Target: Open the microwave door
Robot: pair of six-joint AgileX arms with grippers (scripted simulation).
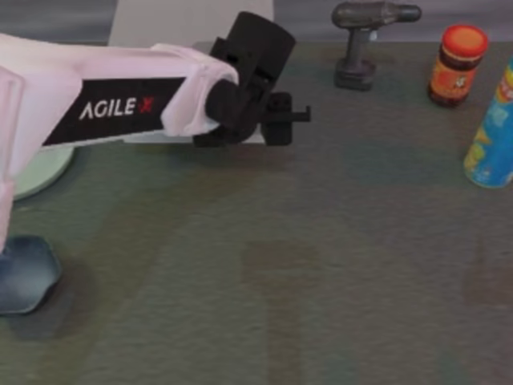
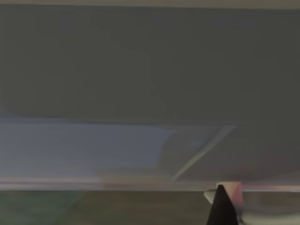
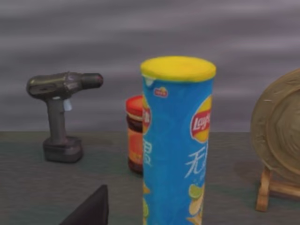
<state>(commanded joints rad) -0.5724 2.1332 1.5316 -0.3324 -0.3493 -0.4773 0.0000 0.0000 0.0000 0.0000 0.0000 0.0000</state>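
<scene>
The microwave stands at the table's back left; only its flat pale top shows above my left arm. My left gripper reaches across the microwave's front, near its right end. In the left wrist view the microwave door fills the picture as a greyish translucent window with a pale lower frame. One black fingertip rises against a small pale, pinkish piece at that frame; the other finger is out of view. My right gripper is outside the top view; its wrist view shows only one dark fingertip.
Along the back right stand a grey drill, an orange-lidded jar and a blue crisps can. A pale green plate and a blue-grey object lie at the left. A round plaque on a wooden stand stands beyond the can.
</scene>
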